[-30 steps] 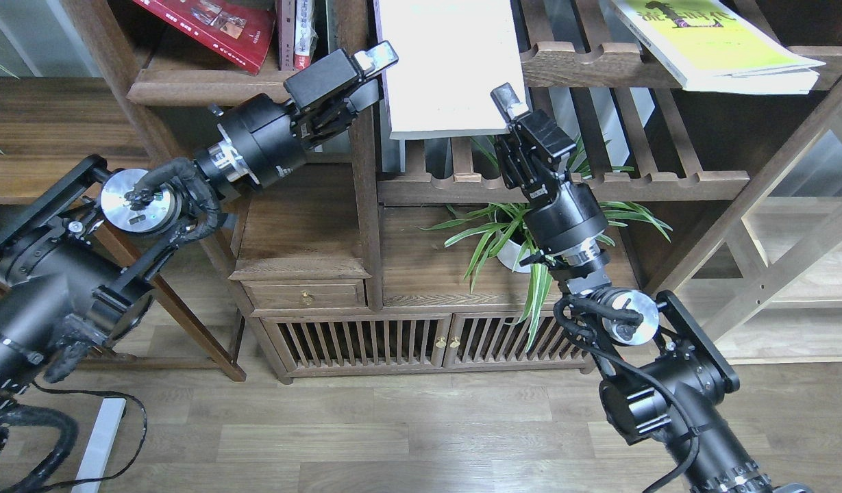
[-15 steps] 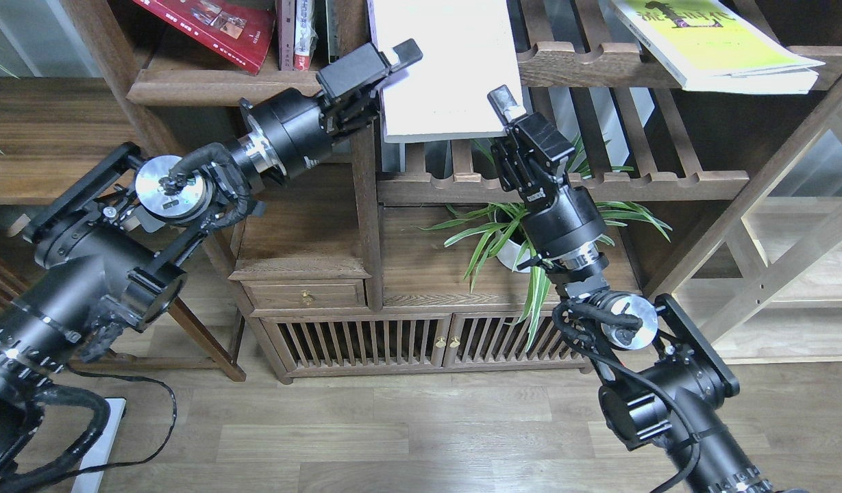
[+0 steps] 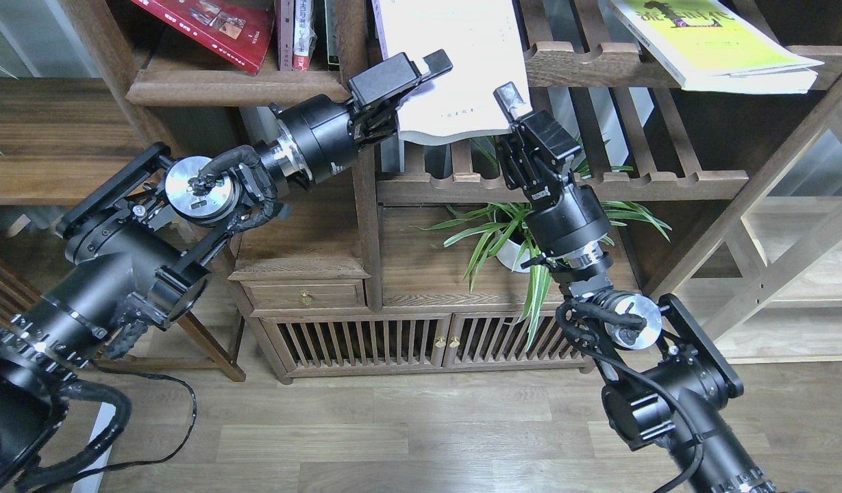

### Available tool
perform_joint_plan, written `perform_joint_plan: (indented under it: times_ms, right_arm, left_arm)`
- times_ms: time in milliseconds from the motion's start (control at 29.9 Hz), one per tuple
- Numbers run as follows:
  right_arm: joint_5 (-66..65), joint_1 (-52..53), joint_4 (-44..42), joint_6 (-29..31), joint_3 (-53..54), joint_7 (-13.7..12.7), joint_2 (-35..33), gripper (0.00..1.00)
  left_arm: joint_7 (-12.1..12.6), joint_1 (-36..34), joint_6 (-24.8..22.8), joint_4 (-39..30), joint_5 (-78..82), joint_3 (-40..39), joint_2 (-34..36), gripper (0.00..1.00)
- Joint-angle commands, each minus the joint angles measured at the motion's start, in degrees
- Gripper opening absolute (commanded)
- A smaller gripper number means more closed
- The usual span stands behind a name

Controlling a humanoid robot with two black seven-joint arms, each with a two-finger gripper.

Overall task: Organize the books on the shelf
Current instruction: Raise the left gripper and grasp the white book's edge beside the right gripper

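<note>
Left gripper (image 3: pixel 421 79) at lower left edge of white book (image 3: pixel 455 61); one finger visible on top of the cover, other presumably beneath, hidden. Right gripper (image 3: pixel 511 103) at the book's lower right corner, tip touching or just beside the edge. Left finger spread unreadable from this angle; right fingers closed. Cannot tell whether either is pinching.

White book leans on the slatted rack of the shelf (image 3: pixel 366 171), bottom edge overhanging, hanging above the lower notched rail. Pages visible at the lower edge, slightly fanned, so cover not held flat.

Handling guess: thin paperback, light, floppy. Will sag and bend if pinched at one corner only. Glossy cover likely slippery under hard pads. Best grip: deep over the spine or bottom edge, both covers plus page block inside the pinch, not cover alone. Two-point support preferable, one gripper per lower corner, to stop twisting.

Other books: dark red book (image 3: pixel 208 27) up and left of left gripper, lying tilted on solid board next to upright volumes (image 3: pixel 299 34). Yellow-green book (image 3: pixel 708 41) up and right of right gripper, flat on upper rack, corner overhanging.

Risk: potted plant (image 3: pixel 516 233) directly below right gripper; dropped book lands on it.
</note>
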Motion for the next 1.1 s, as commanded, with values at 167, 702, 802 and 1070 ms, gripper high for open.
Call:
perform_joint_plan:
  times_ms: [167, 702, 802, 1070]
  right_arm:
    - [-0.12, -0.22, -0.13, 0.00, -0.15, -0.15, 0.03, 0.05]
    - [-0.29, -0.57, -0.84, 0.00, 0.20, -0.15, 0.03, 0.20]
    - [-0.38, -0.57, -0.92, 0.00, 0.55, -0.15, 0.03, 0.27]
    - [-1.43, -0.57, -0.92, 0.00, 2.65, -0.06, 0.03, 0.72]
  left_arm:
    - [0.16, 0.69, -5.55, 0.00, -0.33, -0.79, 0.05, 0.52]
    - [0.86, 1.83, -10.18, 0.09, -1.03, -1.06, 0.05, 0.05]
    - [0.86, 1.83, -10.18, 0.00, -1.03, -0.80, 0.23, 0.03]
    - [1.04, 1.75, -10.18, 0.00, -0.86, -0.79, 0.67, 0.03]
